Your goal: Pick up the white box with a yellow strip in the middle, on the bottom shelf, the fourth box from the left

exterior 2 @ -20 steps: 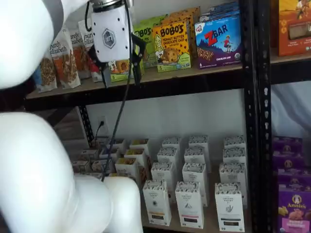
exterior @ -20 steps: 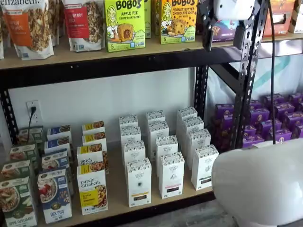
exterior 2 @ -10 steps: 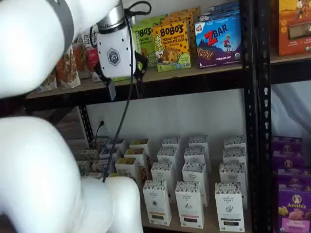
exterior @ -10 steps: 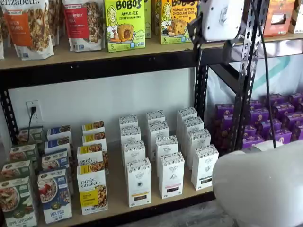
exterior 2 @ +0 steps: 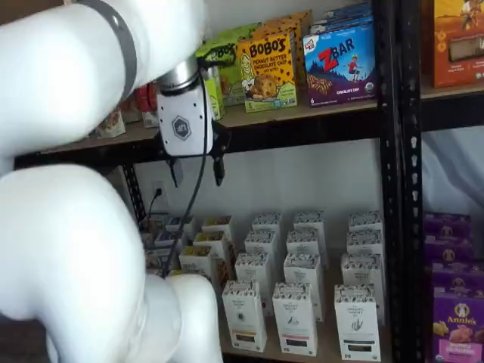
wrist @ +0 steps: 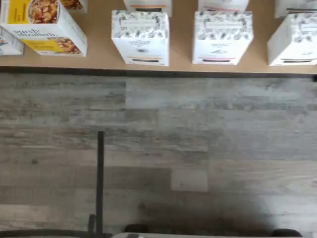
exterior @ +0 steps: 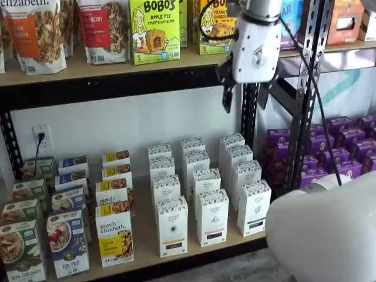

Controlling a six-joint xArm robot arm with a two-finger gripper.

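Gripper [exterior 2: 197, 172] hangs high before the upper board, fingers wide apart, holding nothing. White box [exterior: 172, 226] (yellowish strip) stands untouched at the front edge of the bottom shelf [exterior: 147, 247]. Descent, approach and grasp all remain.

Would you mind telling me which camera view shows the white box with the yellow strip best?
A shelf view shows the white box best: whole front, unobstructed. The wrist view shows it foreshortened from above; in a shelf view it is smaller beside the arm.
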